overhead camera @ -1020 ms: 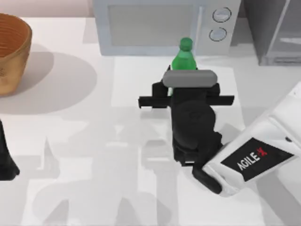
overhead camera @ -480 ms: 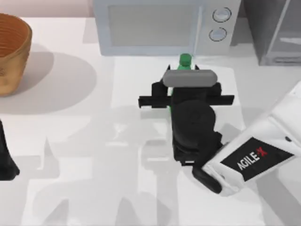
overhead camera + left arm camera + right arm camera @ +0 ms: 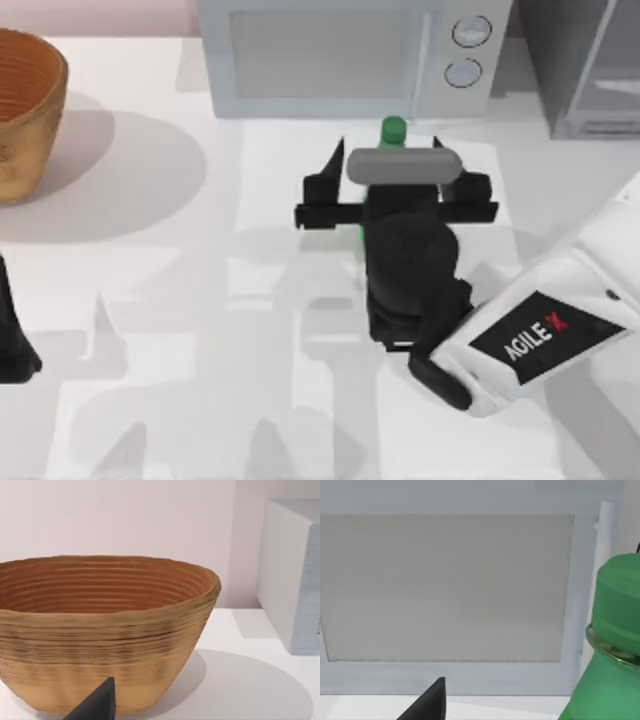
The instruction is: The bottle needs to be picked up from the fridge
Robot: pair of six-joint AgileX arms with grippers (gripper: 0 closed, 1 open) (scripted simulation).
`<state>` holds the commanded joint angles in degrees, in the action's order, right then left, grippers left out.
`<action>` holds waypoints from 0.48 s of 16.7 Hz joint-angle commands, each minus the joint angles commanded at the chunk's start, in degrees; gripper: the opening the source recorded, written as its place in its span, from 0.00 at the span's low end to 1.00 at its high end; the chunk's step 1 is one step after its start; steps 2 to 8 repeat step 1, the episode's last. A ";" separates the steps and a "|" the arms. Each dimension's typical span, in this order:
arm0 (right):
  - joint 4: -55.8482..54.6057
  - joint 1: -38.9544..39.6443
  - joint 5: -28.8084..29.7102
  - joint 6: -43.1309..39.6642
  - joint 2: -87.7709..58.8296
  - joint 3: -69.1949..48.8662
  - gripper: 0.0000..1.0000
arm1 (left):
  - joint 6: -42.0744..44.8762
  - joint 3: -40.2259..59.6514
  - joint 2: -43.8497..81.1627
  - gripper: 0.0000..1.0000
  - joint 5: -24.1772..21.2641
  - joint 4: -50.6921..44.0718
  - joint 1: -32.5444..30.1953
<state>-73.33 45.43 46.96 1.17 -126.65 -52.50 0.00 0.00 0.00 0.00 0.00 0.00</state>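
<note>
The green bottle [image 3: 394,128] stands upright on the white table in front of the microwave, not in the fridge [image 3: 580,70], which sits at the back right corner. In the top view I see little more than its round cap; its body is hidden under my right gripper [image 3: 387,147]. That gripper is open, with one black finger on each side of the bottle and apart from it. In the right wrist view the bottle [image 3: 615,645] rises close by, beside one fingertip [image 3: 427,702]. My left arm [image 3: 10,340] is parked at the table's left edge.
A light grey microwave [image 3: 330,55] with two round knobs stands just behind the bottle. A woven wooden basket [image 3: 25,110] sits at the back left, and the left wrist view shows the basket [image 3: 100,630] close up. White table surface lies open toward the front.
The bottle's cap sank lower and closer to my right gripper in the top view. The right gripper's fingers then spread apart, off the bottle. The left arm stayed still.
</note>
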 joint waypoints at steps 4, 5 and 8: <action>0.00 0.00 0.00 0.00 0.00 0.00 1.00 | 0.00 0.00 0.00 1.00 0.00 0.00 0.00; 0.00 0.00 0.00 0.00 0.00 0.00 1.00 | 0.00 0.00 0.00 1.00 0.00 0.00 0.00; 0.00 0.00 0.00 0.00 0.00 0.00 1.00 | 0.00 0.00 0.00 1.00 0.00 0.00 0.00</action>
